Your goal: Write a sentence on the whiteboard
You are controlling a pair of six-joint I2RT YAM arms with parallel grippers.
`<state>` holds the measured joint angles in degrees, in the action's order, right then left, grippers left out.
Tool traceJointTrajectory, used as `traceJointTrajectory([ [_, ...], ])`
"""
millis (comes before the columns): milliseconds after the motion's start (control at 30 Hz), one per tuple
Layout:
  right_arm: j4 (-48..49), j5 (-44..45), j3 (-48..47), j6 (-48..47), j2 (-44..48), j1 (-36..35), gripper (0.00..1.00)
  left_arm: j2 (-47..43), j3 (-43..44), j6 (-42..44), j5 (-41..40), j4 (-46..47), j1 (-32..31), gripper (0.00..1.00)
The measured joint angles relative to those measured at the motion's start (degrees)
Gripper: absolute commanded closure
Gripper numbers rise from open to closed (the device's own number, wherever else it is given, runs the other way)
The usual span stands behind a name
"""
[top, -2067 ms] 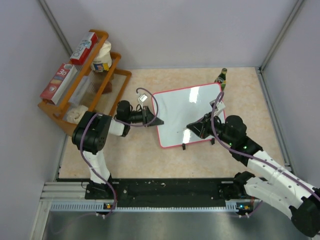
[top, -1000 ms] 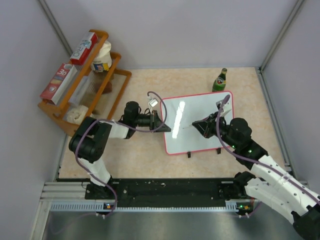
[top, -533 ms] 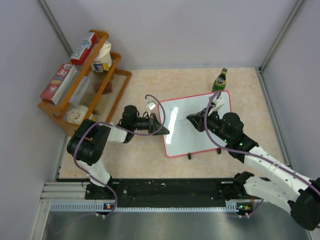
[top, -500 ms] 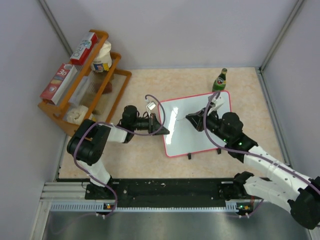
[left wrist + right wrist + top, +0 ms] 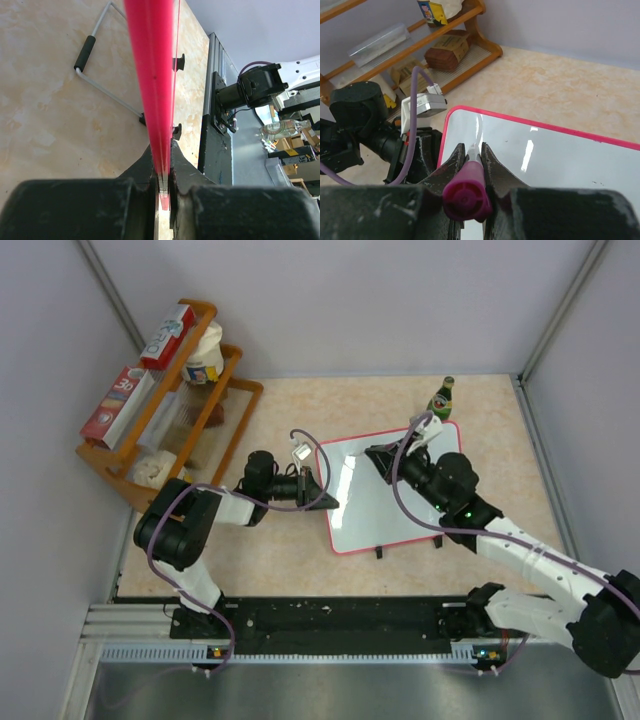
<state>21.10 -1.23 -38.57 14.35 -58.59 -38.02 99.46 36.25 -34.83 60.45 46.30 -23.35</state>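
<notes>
Pale grey walls enclose a beige marbled tabletop (image 5: 280, 555) bearing a glossy white, red-rimmed whiteboard (image 5: 385, 505). The left gripper (image 5: 328, 502) pinches its left edge, and the right gripper (image 5: 375, 454) clamps a purple marker (image 5: 466, 196).

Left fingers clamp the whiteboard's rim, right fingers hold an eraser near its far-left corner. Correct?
Not an eraser: the right wrist view shows the right fingers holding a magenta marker, tip near the whiteboard's far-left corner. The left fingers do clamp its rim.
</notes>
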Motion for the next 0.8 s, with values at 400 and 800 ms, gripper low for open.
traceJointTrajectory([
  [400, 3.52, 2.14, -3.28, -0.39, -6.75, -0.07, 1.00, 0.00, 0.00, 0.00, 0.04, -0.04, 0.00, 1.00],
  [800, 4.81, 2.71, -5.05, -0.22, -10.82, -0.07, 1.00, 0.04, 0.07, 0.00, 0.11, -0.13, 0.00, 1.00],
])
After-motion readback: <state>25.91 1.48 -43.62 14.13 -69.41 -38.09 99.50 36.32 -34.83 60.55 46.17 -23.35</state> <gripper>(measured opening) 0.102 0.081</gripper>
